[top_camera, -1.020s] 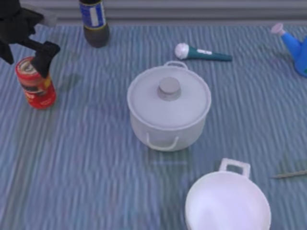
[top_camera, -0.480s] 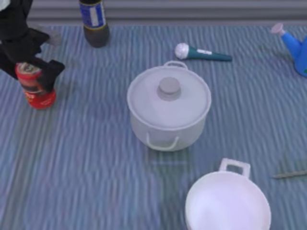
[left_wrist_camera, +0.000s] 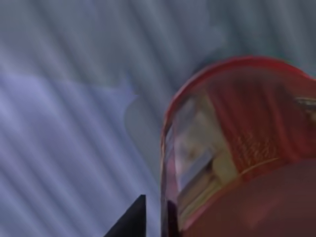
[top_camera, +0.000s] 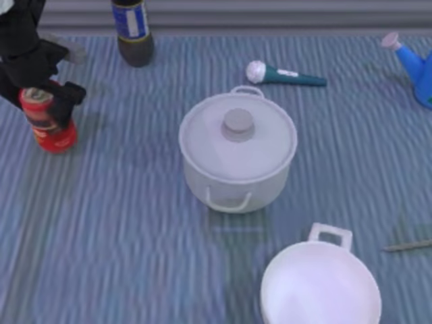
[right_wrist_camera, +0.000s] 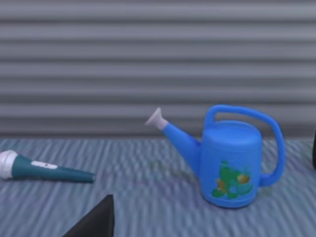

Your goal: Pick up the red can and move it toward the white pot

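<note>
The red can [top_camera: 52, 128] stands upright at the table's far left, well to the left of the white pot [top_camera: 236, 182], which sits lidded in the middle. My left gripper [top_camera: 42, 94] has come down over the can's top and is shut on the can, one black finger on each side. In the left wrist view the can [left_wrist_camera: 247, 148] fills the lower right of the picture, and one dark fingertip [left_wrist_camera: 133, 224] shows close beside it. My right arm is out of the top view; its wrist view shows one dark fingertip [right_wrist_camera: 98, 222] with nothing held.
A dark bottle with a blue label [top_camera: 133, 30] stands at the back left. A teal microphone [top_camera: 283, 74] lies behind the pot, and a blue watering can [top_camera: 415, 64] is at the back right. A plain white vessel [top_camera: 320, 287] sits at the front right beside a thin stick [top_camera: 408, 245].
My left gripper dropped from above the can to around its top and closed in. The can shifted slightly left with it.
</note>
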Robot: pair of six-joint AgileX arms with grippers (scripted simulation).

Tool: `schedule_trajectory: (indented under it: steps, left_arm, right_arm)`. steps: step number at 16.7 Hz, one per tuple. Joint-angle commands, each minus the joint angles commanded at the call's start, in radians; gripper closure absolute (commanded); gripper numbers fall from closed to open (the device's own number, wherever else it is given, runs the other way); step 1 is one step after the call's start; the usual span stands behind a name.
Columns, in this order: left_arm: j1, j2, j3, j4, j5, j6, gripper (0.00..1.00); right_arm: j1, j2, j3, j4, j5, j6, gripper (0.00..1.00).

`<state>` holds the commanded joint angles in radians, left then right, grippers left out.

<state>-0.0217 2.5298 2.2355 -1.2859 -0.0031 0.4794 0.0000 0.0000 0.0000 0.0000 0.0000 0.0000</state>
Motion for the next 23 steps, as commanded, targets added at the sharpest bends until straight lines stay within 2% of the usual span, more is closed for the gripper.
schedule_trajectory:
  steps: [8,18,23]
  left_arm:
    - [0.000,0.000,0.000,0.000,0.000,0.000,0.98]
    - [-0.003,-0.002,-0.002,0.000,0.000,0.002,1.00]
    - [0.002,-0.172,-0.158,-0.017,-0.002,0.002,1.00]
  right_arm:
    - [0.000,0.000,0.000,0.000,0.000,0.000,0.00]
    - [0.000,0.000,0.000,0.000,0.000,0.000,0.00]
    - [0.000,0.000,0.000,0.000,0.000,0.000,0.00]
